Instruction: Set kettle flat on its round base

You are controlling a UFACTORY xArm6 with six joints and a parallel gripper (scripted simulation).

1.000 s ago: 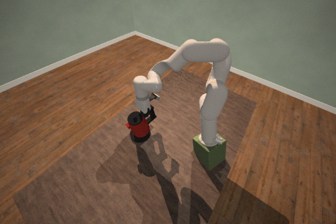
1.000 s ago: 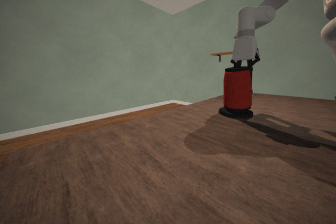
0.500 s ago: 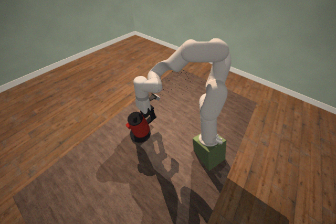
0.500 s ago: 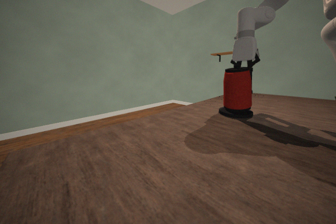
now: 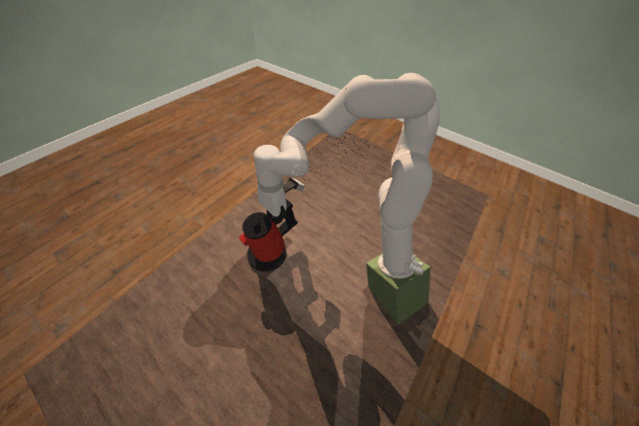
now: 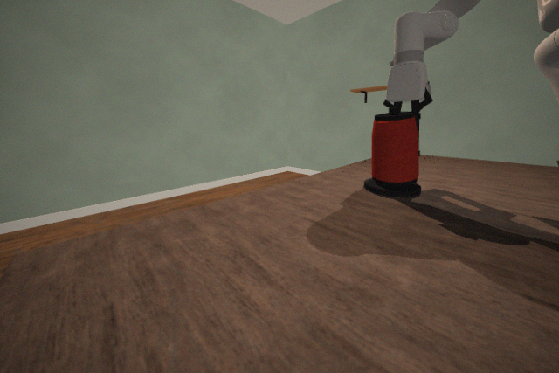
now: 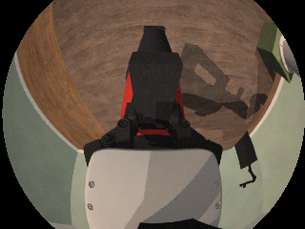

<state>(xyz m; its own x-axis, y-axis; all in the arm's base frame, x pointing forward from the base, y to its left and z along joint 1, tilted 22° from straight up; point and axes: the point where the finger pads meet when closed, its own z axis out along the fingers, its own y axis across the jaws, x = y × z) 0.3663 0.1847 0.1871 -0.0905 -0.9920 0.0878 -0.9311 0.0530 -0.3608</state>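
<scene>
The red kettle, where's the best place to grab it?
Grab the kettle by its black handle, the upright bar on the side away from the spout. Come from above, fingers either side, as the claw does now. The round body looks too wide to pinch.

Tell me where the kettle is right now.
In the exterior view the red kettle stands right of centre on its black round base, the hand clamped on its handle from above.

Soft, even light — the arm (image 5: 391, 102) casts long shadows across the table (image 5: 155, 349); wrist view fisheye-warped, edges black.
</scene>
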